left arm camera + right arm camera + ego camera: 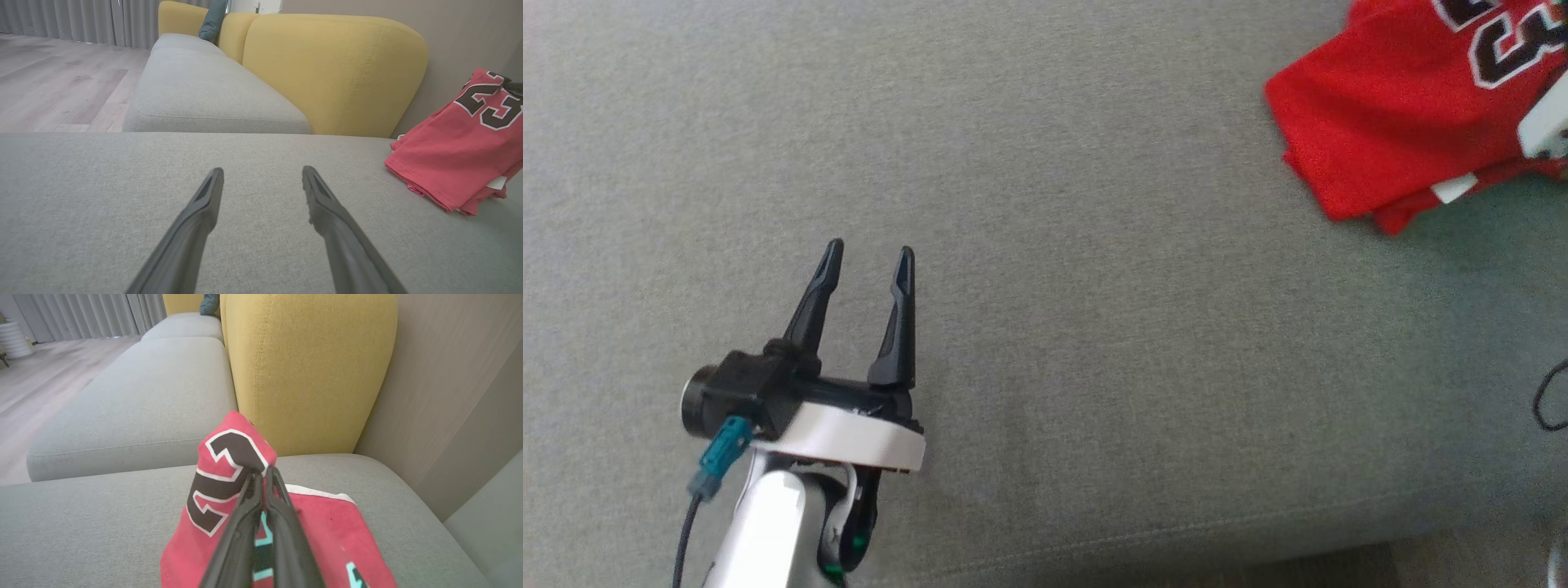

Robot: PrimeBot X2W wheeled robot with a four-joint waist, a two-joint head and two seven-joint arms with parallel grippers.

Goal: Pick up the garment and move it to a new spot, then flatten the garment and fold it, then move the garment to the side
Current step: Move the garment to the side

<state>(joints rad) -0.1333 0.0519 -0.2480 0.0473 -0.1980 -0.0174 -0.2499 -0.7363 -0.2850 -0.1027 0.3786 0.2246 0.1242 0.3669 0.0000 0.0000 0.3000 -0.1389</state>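
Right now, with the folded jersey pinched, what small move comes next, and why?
Probably lower the right hand and open it. It is shut on a raised peak of the red jersey, which already looks folded and lies mostly on the grey seat, far from the open left hand.

Broad, flat seat cushion (1029, 204) of grey woven fabric, stitched along the front edge. Toward the right end, a folded red jersey (1388, 114) with dark white-edged numerals, resting on it near the mustard-yellow backrest (335, 73).

Garment (1388, 106) soft matt cloth; seat cushion (1045, 327) coarse woven fabric.
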